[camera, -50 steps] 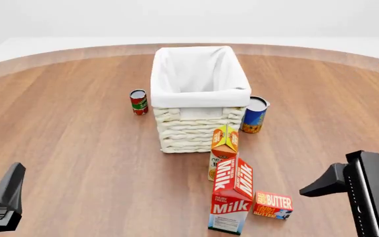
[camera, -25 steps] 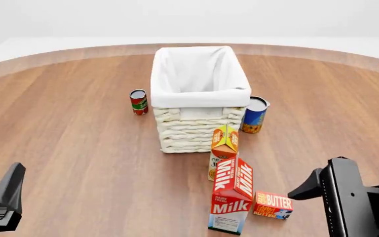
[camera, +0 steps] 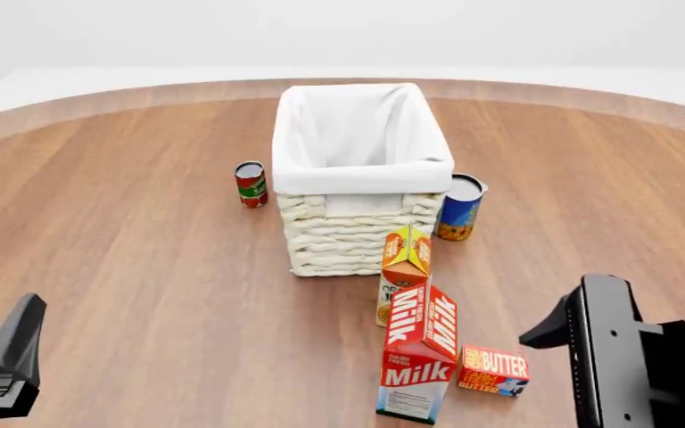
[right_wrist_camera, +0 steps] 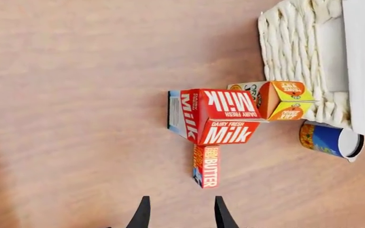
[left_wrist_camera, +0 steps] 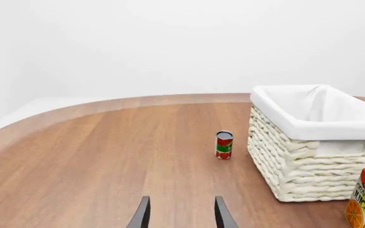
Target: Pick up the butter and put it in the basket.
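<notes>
Right gripper (right_wrist_camera: 178, 213) has shifted leftward toward the butter (camera: 494, 370) since the earlier frames; left gripper (left_wrist_camera: 181, 216) unchanged, parked near the table's near-left edge. Both claws spread apart, holding nothing. Butter sits on the table (camera: 140, 232), just right of the milk carton (camera: 420, 352) and seemingly touching it, well short of the basket (camera: 360, 174). Task barely begun: approach under way; grasp, lift, carry and drop all remain. Nothing else has moved
</notes>
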### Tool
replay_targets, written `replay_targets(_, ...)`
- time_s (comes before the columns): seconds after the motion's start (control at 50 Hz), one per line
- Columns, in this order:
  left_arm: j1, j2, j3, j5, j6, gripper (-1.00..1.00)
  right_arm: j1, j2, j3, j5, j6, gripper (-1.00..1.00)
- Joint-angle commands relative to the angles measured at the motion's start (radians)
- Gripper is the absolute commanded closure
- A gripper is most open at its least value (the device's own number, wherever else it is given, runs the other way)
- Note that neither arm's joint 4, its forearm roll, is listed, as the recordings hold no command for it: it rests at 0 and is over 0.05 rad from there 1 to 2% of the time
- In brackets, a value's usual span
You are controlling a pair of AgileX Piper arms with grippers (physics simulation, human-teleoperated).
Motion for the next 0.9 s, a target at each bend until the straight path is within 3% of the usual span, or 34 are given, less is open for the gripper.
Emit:
replay_targets(0.02,0.000,0.000,0.000,0.000,0.000,-1.00,-0.037,0.012,0.016,-0.029,-0.014,-1.00)
replay_targets(0.24,0.000,0.000,0.000,0.000,0.000,-1.00,-0.041,0.021,0.045,-0.060,-0.001,-1.00)
replay_targets(0.32,0.000,0.000,0.000,0.000,0.000,-1.00,-0.007,0.015,0.114,-0.068,0.045,-1.00)
replay_targets(0.42,0.000,0.000,0.000,0.000,0.000,-1.00,-0.014,0.019,0.127,-0.083,0.049,-1.00)
replay_targets(0.66,0.000,0.000,0.000,0.000,0.000,-1.00,-0.135,0.037,0.095,-0.094,-0.017,-1.00)
replay_targets(0.68,0.000,0.000,0.000,0.000,0.000,-1.00,-0.233,0.055,0.105,-0.137,-0.056,-1.00)
replay_targets(0.9,0.000,0.000,0.000,0.000,0.000,-1.00,-0.254,0.053,0.118,-0.153,-0.056,-1.00)
